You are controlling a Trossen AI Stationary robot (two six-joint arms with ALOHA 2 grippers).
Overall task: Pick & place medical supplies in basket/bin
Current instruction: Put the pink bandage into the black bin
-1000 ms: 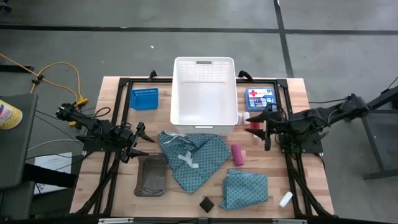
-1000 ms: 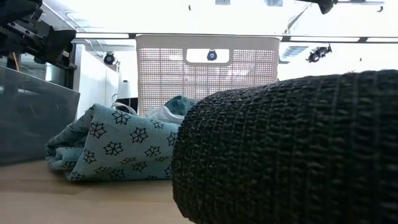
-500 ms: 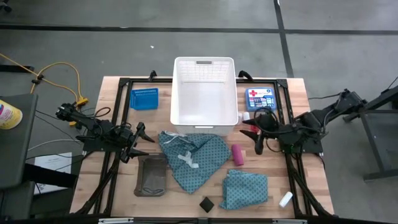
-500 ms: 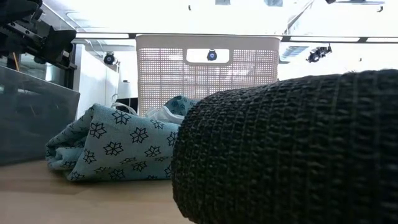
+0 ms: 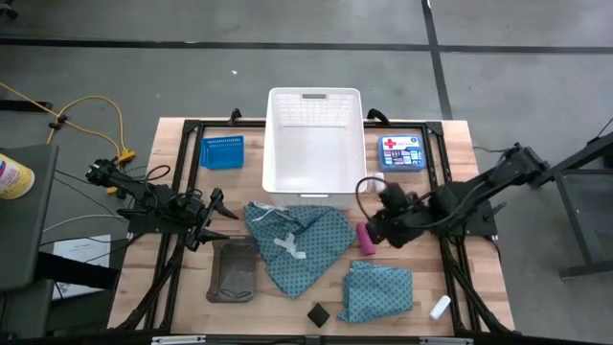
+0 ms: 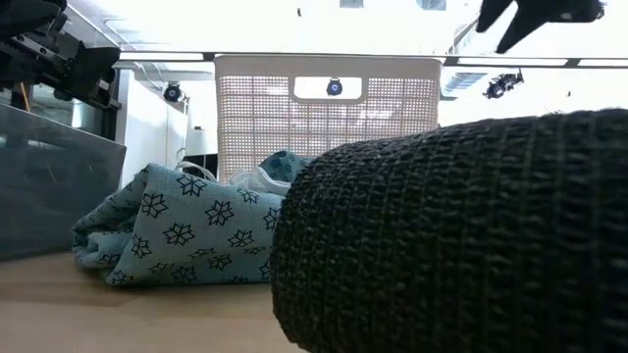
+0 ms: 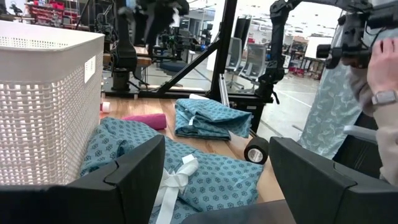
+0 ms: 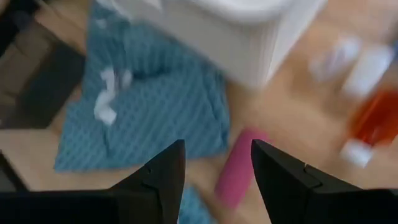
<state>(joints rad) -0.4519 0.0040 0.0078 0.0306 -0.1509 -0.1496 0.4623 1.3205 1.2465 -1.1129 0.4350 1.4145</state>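
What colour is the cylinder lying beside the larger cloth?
Pink; the pink cylinder shows best in the high view.

pink cylinder [image 5: 366, 238] lying flat | between teal cloth [image 5: 297, 240] and white basket [image 5: 315, 146] corner

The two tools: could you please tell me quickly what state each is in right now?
Left tool: open, holding nothing, beside the larger teal cloth.
Right tool: open, empty, above the pink cylinder.

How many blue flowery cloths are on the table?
2. A big teal dotted cloth with white ties lies spread just in front of the large white slotted plastic basket. A smaller folded teal cloth sits near the table's front edge, beside the black bandage roll.
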